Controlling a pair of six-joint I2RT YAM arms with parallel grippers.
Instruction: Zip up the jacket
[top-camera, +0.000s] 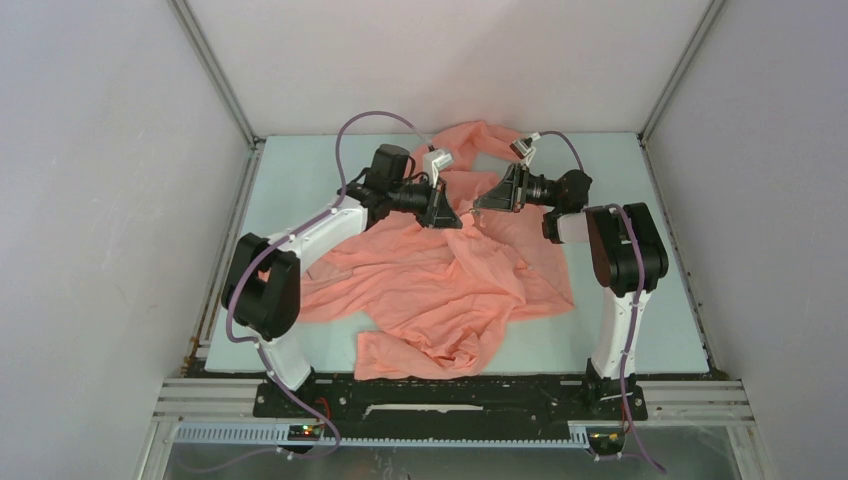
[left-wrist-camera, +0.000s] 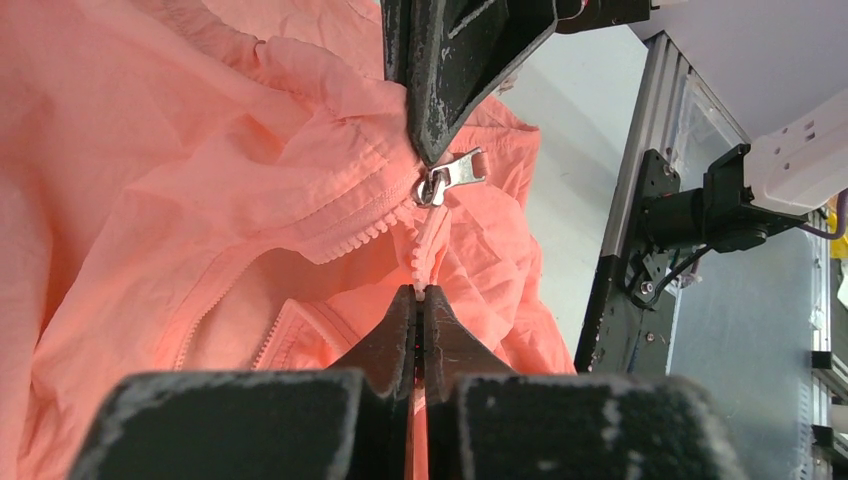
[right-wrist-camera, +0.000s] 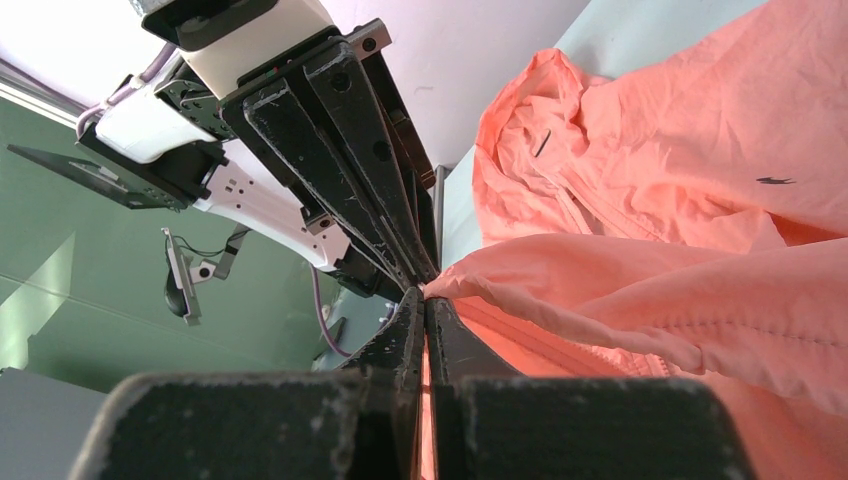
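Observation:
The salmon-orange jacket (top-camera: 440, 290) lies crumpled across the middle of the table. My left gripper (top-camera: 452, 218) and right gripper (top-camera: 482, 207) meet tip to tip over its upper part. In the left wrist view my left gripper (left-wrist-camera: 420, 295) is shut on the joined zipper strip just below the slider. The silver zipper pull (left-wrist-camera: 458, 170) sticks out free to the right. The right gripper's fingers (left-wrist-camera: 440, 80) come down onto the fabric at the slider. In the right wrist view my right gripper (right-wrist-camera: 425, 295) is shut with orange fabric between its jaws.
The pale table top (top-camera: 300, 170) is bounded by grey walls at the back and sides. A silver-grey metal frame post (left-wrist-camera: 630, 220) stands at the table edge. A sleeve (right-wrist-camera: 540, 130) lies towards the back wall.

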